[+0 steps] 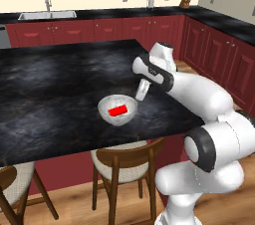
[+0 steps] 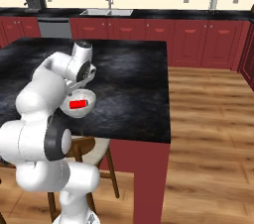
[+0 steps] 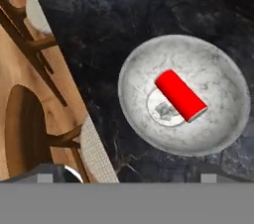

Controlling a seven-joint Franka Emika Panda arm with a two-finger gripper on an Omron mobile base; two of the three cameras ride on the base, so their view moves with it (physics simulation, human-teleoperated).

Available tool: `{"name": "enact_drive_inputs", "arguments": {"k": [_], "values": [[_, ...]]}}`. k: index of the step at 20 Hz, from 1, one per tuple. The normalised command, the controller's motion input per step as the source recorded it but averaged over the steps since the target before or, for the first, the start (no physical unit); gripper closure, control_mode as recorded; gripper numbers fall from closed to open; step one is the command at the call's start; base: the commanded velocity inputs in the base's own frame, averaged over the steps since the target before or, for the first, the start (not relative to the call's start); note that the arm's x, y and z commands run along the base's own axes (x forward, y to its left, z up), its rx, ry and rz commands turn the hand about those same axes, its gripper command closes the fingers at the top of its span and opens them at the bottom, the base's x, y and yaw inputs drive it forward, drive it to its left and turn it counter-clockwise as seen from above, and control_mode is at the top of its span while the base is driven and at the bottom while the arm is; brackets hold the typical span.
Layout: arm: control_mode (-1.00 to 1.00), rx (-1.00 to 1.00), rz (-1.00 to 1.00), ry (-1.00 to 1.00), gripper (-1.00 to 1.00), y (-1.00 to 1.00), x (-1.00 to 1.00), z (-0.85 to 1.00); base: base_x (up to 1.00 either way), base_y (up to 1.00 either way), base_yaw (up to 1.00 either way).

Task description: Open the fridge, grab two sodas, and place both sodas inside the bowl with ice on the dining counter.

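One soda (image 3: 181, 95) in bowl (image 3: 218, 134), ice barely discernible

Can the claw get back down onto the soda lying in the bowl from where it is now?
Probably yes. The claw is open beside the bowl, a little above its rim, and the soda lies on its side, uncovered, in the middle. The dining counter around the bowl is bare, so nothing blocks a descent.

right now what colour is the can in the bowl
Red can, clearest in the hand view.
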Motion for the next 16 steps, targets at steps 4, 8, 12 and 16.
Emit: {"name": "enact_drive_inputs", "arguments": {"k": [4,8,12,16], "values": [[-1.0,0.27,-0.4,-0.01,-1.0,-0.21,-0.77,0.49,0.0,0.0,0.0],[-1.0,0.22,-0.4,-0.06,-1.0,-0.18,-0.68,0.59,0.0,0.0,0.0],[-1.0,0.16,-0.41,-0.06,-1.0,-0.2,-0.65,0.55,0.0,0.0,0.0],[-1.0,0.1,-0.41,-0.04,-1.0,-0.24,-0.72,0.41,0.0,0.0,0.0]]}}
